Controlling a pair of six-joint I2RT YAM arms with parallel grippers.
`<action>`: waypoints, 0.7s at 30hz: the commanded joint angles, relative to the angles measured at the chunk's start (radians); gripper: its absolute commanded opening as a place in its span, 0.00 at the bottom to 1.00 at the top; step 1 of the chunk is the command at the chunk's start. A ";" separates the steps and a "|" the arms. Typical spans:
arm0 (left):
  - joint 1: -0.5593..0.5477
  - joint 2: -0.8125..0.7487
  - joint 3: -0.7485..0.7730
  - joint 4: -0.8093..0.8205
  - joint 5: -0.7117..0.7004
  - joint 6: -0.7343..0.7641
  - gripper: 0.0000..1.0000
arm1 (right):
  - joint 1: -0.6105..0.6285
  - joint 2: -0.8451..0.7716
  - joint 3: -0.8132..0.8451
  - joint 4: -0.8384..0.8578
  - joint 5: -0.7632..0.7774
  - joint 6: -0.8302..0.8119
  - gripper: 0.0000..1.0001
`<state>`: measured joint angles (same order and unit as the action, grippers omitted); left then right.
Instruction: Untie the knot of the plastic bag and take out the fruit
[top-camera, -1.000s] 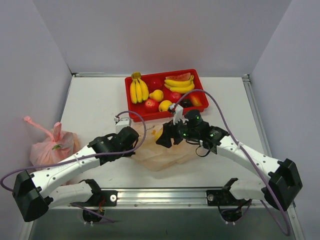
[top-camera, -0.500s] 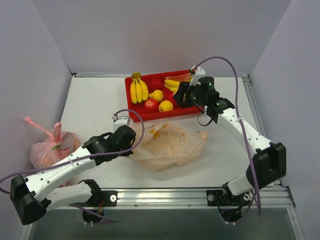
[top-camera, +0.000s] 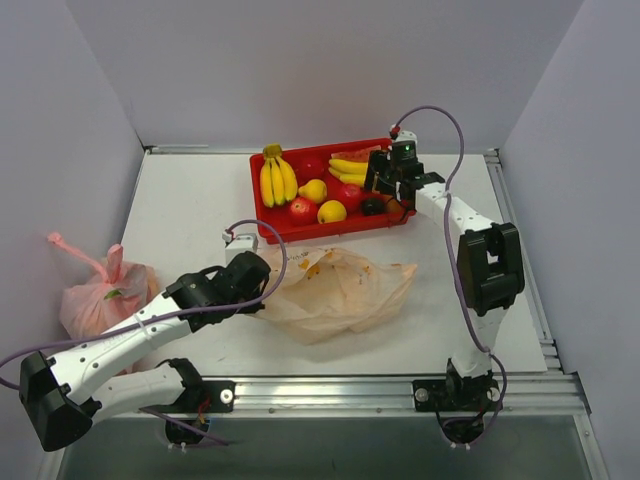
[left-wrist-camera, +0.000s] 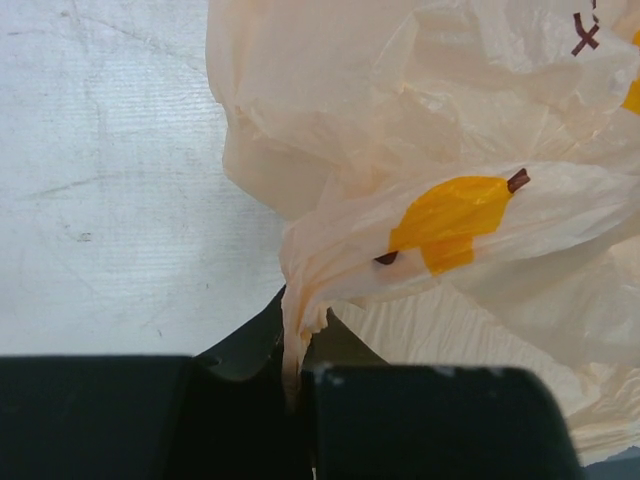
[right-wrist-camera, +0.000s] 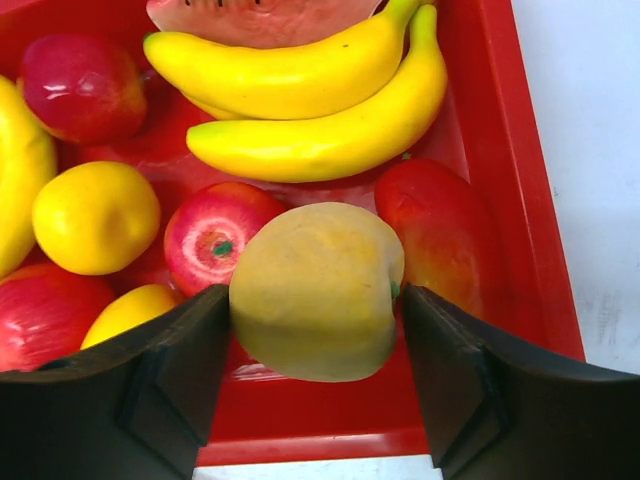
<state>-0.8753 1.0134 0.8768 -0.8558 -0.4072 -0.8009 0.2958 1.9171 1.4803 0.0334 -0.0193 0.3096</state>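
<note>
On the white, grey-walled worktop (top-camera: 190, 200), the left pincer (left-wrist-camera: 300, 378) clamps the plastic bag (left-wrist-camera: 450, 130); the right pincer (right-wrist-camera: 316, 325) releases a fruit (right-wrist-camera: 315, 285), red tray (right-wrist-camera: 492, 120) beneath it.

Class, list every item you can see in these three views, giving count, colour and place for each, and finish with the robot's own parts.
table: one, white, under everything
tray: one, red, far middle of the table
banana bunches: two, yellow, in the tray
watermelon slice: one, pink-red, tray's far side
loose fruit: at least six, red or yellow, in the tray
fruit being released: one, pale yellow-tan, over the tray
plastic bag: one, peach-orange, crumpled on the table nearer the arms
pink bag: one, pink, knotted, by the left wall
left gripper: one, black, shut on the plastic bag's edge
right gripper: one, black, opening to release the fruit
</note>
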 joint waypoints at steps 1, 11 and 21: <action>0.006 -0.015 0.004 0.038 0.007 0.000 0.13 | 0.000 0.003 0.058 -0.007 0.029 0.013 0.70; 0.006 -0.010 0.027 0.064 0.004 0.005 0.53 | 0.003 -0.119 -0.015 -0.029 -0.037 -0.003 1.00; 0.013 0.025 0.113 0.104 -0.059 0.132 0.97 | 0.065 -0.574 -0.336 -0.082 -0.133 0.013 1.00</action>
<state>-0.8703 1.0248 0.9173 -0.8169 -0.4381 -0.7456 0.3267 1.4780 1.1927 -0.0250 -0.1158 0.3241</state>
